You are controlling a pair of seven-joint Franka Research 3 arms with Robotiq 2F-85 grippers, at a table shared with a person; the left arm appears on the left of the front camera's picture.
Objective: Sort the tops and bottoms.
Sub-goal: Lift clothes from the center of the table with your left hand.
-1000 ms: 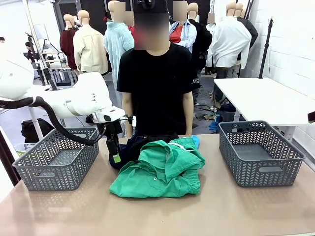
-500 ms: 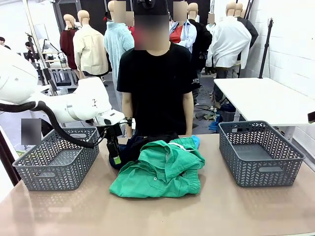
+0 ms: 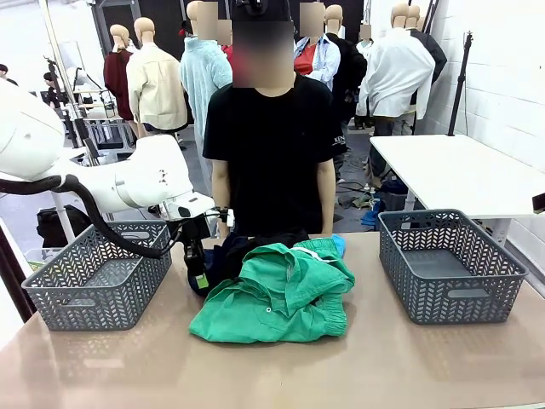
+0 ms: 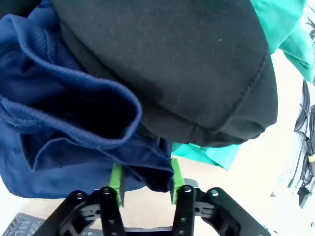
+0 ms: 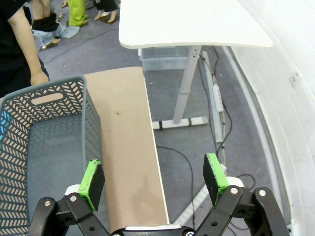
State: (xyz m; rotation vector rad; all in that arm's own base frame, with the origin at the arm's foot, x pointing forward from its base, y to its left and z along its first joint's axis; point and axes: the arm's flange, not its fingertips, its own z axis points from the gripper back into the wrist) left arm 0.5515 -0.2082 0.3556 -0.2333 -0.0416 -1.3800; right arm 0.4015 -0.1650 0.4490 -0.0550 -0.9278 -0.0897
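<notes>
Left claw, wide a second ago, has now narrowed onto a fold of the navy bottoms at the pile's 9 o'clock edge, mid-worktop, beneath the black bottoms and green bottoms. I judge the first pick is starting, with the left basket waiting at 9 o'clock. Right claw hangs wide open by the right basket at 3 o'clock.
</notes>
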